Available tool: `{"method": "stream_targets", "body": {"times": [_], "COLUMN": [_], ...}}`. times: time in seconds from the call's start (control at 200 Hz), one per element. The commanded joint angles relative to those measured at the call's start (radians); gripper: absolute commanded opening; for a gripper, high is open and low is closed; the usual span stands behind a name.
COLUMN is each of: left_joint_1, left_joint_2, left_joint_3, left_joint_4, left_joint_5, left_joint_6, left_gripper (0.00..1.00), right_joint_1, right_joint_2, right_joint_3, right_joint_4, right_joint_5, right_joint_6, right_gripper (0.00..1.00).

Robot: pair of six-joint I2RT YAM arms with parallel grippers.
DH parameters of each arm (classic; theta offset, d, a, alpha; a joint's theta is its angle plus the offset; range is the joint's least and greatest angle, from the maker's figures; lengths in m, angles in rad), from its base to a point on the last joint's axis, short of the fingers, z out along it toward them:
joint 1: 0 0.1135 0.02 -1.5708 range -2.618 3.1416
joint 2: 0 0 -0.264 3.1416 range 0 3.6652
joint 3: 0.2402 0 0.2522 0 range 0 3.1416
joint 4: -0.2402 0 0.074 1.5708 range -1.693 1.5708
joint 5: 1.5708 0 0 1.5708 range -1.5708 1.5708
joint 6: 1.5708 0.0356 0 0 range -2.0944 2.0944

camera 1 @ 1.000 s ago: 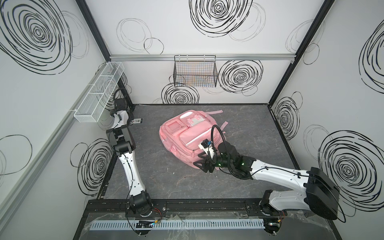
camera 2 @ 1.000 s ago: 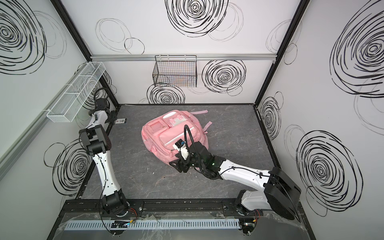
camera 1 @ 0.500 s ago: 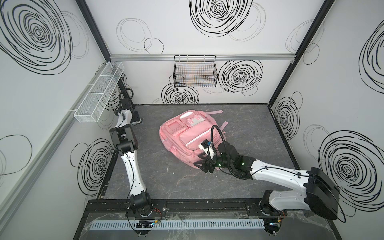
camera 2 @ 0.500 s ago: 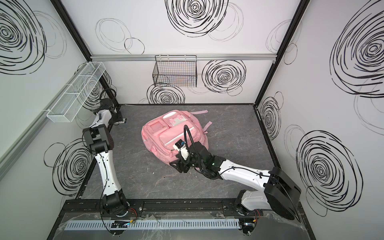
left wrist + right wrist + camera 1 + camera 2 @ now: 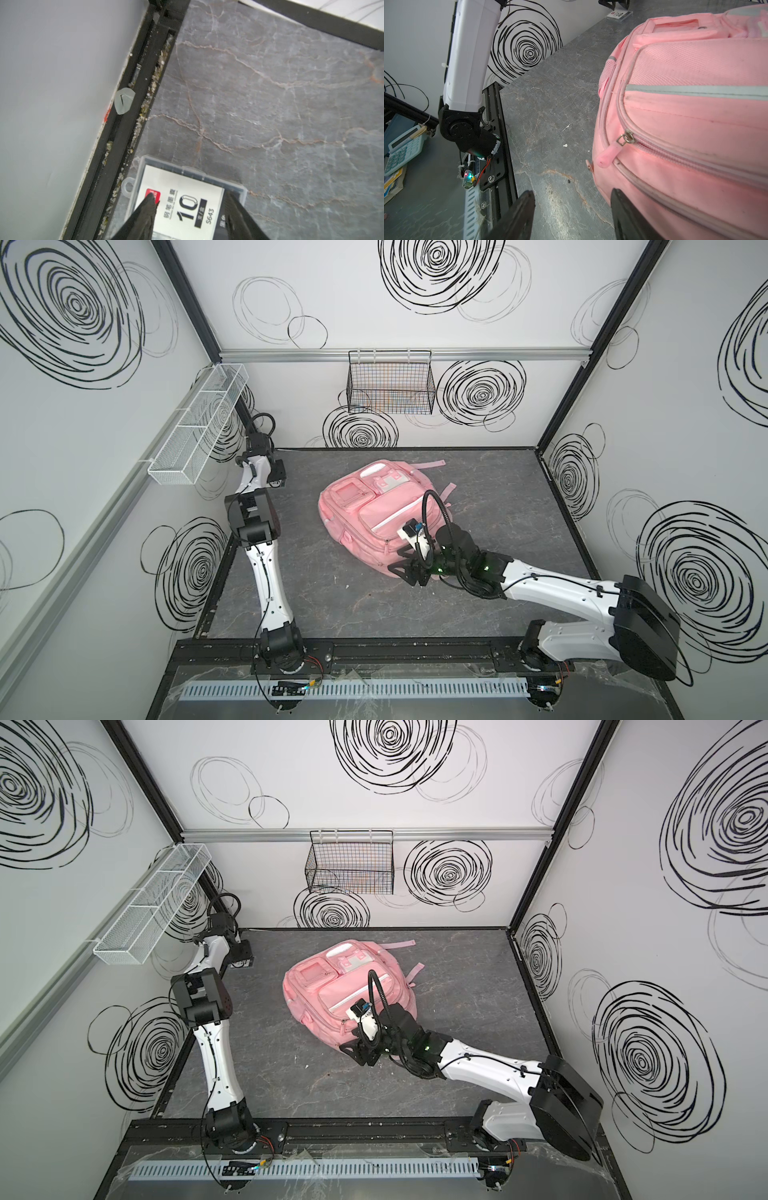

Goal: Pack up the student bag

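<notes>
The student bag (image 5: 374, 506) (image 5: 340, 986), a large pink backpack, lies flat mid-table with its front pockets facing up. My right gripper (image 5: 409, 572) (image 5: 361, 1052) (image 5: 572, 193) is open at the bag's near edge. One of its fingers rests beside the pink fabric (image 5: 685, 104), below a pink zipper pull (image 5: 608, 155). My left gripper (image 5: 277, 477) (image 5: 242, 952) (image 5: 189, 196) hangs open in the far left corner. It hovers over a small clear plastic box (image 5: 182, 207) (image 5: 618, 14) with a white label, which lies on the table.
A black wire basket (image 5: 390, 385) hangs on the back wall and a white mesh shelf (image 5: 199, 423) on the left wall. A black frame rail (image 5: 124, 124) runs beside the box. A calculator (image 5: 402, 149) lies outside the cell, past the left arm's base (image 5: 467, 128).
My left gripper has swung over the small box in the far left corner, which now lies under it, and its jaws have widened slightly. The right arm and the bag have not moved.
</notes>
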State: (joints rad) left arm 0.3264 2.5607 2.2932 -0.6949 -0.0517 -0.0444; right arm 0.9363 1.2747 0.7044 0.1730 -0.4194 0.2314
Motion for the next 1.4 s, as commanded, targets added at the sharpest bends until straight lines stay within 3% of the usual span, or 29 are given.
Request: {"method": "stream_targets", "body": {"times": [0.0, 0.23, 0.5, 0.715, 0.82, 0.875, 0.955, 1.076, 1.136, 1.226, 1.391], "left_joint_1": [0.009, -0.01, -0.024, -0.026, -0.032, -0.028, 0.0, 0.028, 0.032, 0.054, 0.098], "left_joint_2": [-0.033, -0.043, -0.067, -0.076, -0.08, -0.079, -0.08, -0.11, -0.094, -0.06, 0.004], "left_joint_3": [0.027, 0.021, 0.022, 0.019, 0.021, 0.033, 0.074, 0.059, 0.064, 0.072, 0.095], "left_joint_4": [-0.035, -0.046, -0.105, -0.14, -0.147, -0.136, -0.114, -0.019, -0.001, -0.004, -0.029], "left_joint_5": [0.012, -0.013, 0.022, 0.024, 0.033, 0.048, 0.083, -0.008, -0.023, -0.024, 0.095], "left_joint_6": [0.009, 0.025, 0.035, 0.026, 0.016, -0.013, -0.094, -0.143, -0.13, -0.138, -0.101], "left_gripper": [0.56, 0.54, 0.39, 0.36, 0.4, 0.5, 0.55, 0.61, 0.67, 0.67, 0.72], "right_joint_1": [-0.002, -0.003, -0.008, -0.008, -0.01, -0.009, -0.012, -0.016, -0.015, -0.014, -0.014], "right_joint_2": [-0.029, -0.036, -0.047, -0.072, -0.084, -0.089, -0.09, -0.089, -0.08, -0.052, -0.018], "right_joint_3": [0.004, 0.002, 0.02, 0.026, 0.027, 0.033, 0.061, 0.088, 0.081, 0.083, 0.103], "right_joint_4": [-0.015, -0.024, -0.055, -0.077, -0.084, -0.083, -0.101, -0.092, -0.07, -0.059, -0.073], "right_joint_5": [0.004, 0.009, -0.003, 0.002, 0.009, 0.019, 0.046, 0.046, 0.038, 0.022, 0.012], "right_joint_6": [-0.006, -0.008, -0.008, -0.019, -0.023, -0.034, -0.048, -0.058, -0.057, -0.047, -0.034], "right_gripper": [0.62, 0.62, 0.62, 0.62, 0.62, 0.62, 0.62, 0.62, 0.62, 0.62, 0.62]}}
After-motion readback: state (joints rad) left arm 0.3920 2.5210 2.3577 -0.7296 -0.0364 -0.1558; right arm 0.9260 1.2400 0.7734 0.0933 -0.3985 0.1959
